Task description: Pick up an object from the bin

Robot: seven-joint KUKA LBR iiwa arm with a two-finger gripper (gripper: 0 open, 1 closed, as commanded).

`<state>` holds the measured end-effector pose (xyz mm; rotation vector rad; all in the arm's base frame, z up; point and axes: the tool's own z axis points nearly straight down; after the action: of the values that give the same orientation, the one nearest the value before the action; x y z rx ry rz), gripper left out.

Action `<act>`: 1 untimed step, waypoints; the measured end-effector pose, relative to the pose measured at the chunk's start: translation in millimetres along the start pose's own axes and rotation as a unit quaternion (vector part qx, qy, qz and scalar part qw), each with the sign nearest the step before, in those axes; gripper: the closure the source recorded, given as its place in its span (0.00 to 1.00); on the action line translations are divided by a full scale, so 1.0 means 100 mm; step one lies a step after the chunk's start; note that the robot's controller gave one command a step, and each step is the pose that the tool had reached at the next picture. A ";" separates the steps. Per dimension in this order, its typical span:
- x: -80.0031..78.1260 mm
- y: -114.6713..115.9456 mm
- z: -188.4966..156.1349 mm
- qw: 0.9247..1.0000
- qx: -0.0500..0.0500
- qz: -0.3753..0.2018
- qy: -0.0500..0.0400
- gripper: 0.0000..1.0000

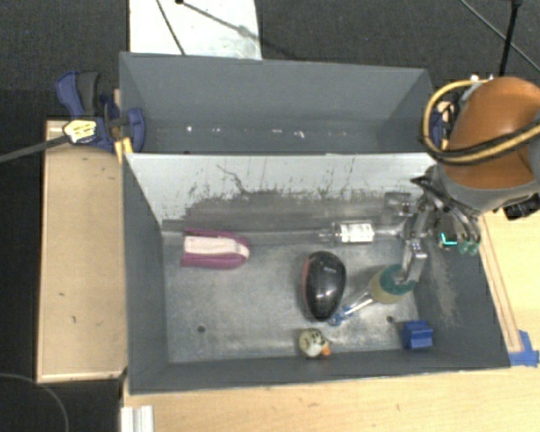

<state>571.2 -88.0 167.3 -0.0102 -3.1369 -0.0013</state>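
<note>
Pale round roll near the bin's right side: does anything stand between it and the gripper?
Nothing visible does. The gripper hangs over the roll; the black mouse lies toward the bin's middle, the blue block nearer the front wall, both aside.

The arm's orange cover (490,133) runs off the right edge, so the wrist above the jaws is cut short. Right at the jaws lies a round pale thing (389,288), partly covered by them, and its kind cannot be told. Just left of it, a slim blue-and-white thing (358,308) meets the black mouse (323,284); whether it runs under the mouse cannot be told. Farther left, toward the front wall, a small mottled lump (313,342) is too small to name. Left of the jaws, at the back wall, the white label on a clear tube (353,233) is unreadable.
</note>
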 end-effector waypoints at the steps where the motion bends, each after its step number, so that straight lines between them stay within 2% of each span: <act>1: 0.61 -0.02 1.01 0.995 0.000 -0.101 0.001 0.00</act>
<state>510.1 -89.6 67.0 0.3078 -3.1207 -0.0028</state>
